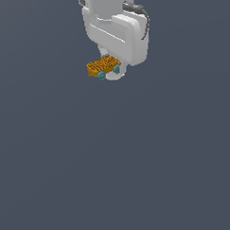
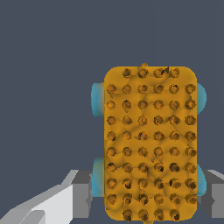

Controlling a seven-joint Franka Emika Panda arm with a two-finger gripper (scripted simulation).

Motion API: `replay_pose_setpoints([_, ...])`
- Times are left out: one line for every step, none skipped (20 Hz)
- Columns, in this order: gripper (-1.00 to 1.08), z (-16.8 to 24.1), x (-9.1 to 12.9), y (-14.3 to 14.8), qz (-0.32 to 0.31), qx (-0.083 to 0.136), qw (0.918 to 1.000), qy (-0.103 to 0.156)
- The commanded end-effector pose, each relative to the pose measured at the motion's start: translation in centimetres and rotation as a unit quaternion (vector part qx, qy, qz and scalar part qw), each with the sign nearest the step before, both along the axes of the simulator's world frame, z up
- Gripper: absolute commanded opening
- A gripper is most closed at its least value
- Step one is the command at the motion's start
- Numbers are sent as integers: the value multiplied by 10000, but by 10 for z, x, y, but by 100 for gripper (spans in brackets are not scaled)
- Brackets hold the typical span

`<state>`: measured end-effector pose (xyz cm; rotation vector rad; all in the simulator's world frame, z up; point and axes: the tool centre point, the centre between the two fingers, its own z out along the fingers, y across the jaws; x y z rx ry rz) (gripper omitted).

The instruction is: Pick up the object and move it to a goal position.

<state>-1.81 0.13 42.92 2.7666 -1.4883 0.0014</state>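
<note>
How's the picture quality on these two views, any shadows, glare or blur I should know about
Exterior view: flat, even light, no cast shadow on the plain grey ground, the orange block small and coarse under the white arm. Wrist view: block sharp, studs clear, no glare; gripper fingers cropped by the frame edge.

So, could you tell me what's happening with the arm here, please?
A white robot arm is working on a small orange studded block with little cyan round bits at its edges. In the wrist view, the gripper has a finger on each side of the block's long edges. Whether the fingers are actually pressing on it, or whether it is lifted yet, cannot be told. No goal marker is visible.
</note>
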Motion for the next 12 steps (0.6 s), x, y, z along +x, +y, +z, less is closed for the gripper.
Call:
replay_pose_setpoints([-100, 13, -3, 2, 0, -1, 10000, 4])
replay_pose_setpoints([-100, 17, -3, 3, 0, -1, 10000, 4])
replay_pose_setpoints([-100, 21, -4, 4, 4, 1, 10000, 4])
replay_pose_setpoints([-100, 24, -4, 4, 4, 1, 10000, 4])
replay_pose_setpoints([-100, 26, -4, 5, 4, 1, 10000, 4])
replay_pose_setpoints([-100, 28, -4, 5, 4, 1, 10000, 4])
replay_pose_setpoints([-100, 29, -4, 5, 4, 1, 10000, 4])
replay_pose_setpoints([-100, 29, -4, 5, 4, 1, 10000, 4])
replay_pose_setpoints([-100, 30, -4, 6, 7, 2, 10000, 4])
replay_pose_setpoints([-100, 29, -4, 6, 7, 2, 10000, 4])
replay_pose_setpoints([-100, 28, -4, 5, 7, 2, 10000, 4])
replay_pose_setpoints([-100, 28, -3, 5, 7, 2, 10000, 4])
